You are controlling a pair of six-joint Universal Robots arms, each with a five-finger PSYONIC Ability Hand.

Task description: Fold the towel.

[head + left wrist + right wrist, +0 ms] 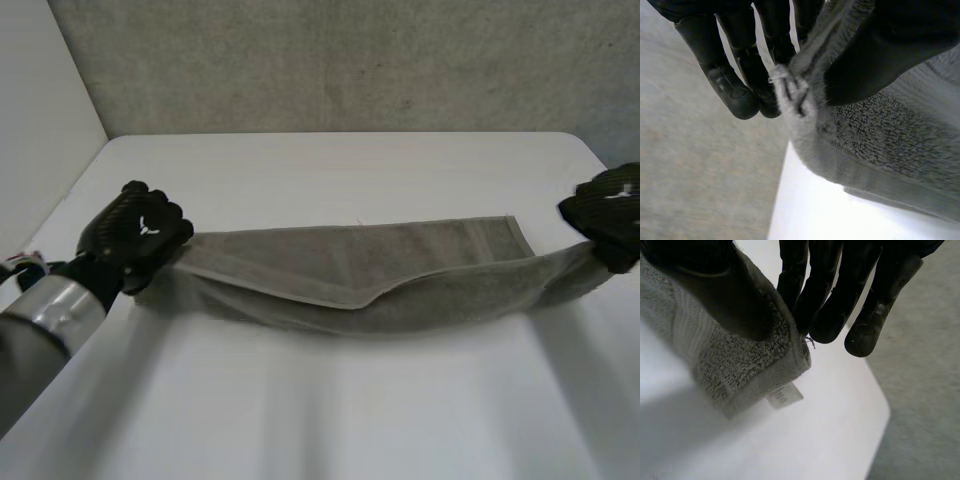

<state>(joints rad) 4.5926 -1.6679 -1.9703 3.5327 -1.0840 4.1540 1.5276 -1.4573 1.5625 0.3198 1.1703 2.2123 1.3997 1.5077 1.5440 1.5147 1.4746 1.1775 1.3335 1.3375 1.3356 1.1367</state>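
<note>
Towel [350,275]: grey terry, drawn out as a long band across the bench [330,410], from near its left edge to its right edge, roughly midway between near and far edges; both ends lifted, middle sagging, far layer seemingly flat on the bench.
Left hand [135,235]: at the towel's left end, near the bench's left edge; fingers [730,85] curled behind the cloth, thumb [880,50] pressed on its front, hemmed corner pinched between them.
Right hand [610,215]: at the towel's right end, by the bench's right edge; fingers [830,315] bent down behind the cloth, thumb [725,295] on top, corner clamped between; small sewn label [785,396] hanging from the hem just beside the grip.
Weight: probably light, yet enough to droop between the two holds.
Stiffness: soft and limp, with no shape of its own; likely to crease at any slack.
Surface: looped pile, rough rather than slippery; unlikely to slide out of a firm pinch, likely to drag a little on the bench.
Fragility: none to speak of; safe to squeeze hard.
Where to hold: at the corners and along the hems, on the denser weave, with both layers caught together; anywhere mid-cloth, probably only a bunched handful.
Handling risk: one layer slipping free of a pinch, or uneven pull skewing the edges out of line.
</note>
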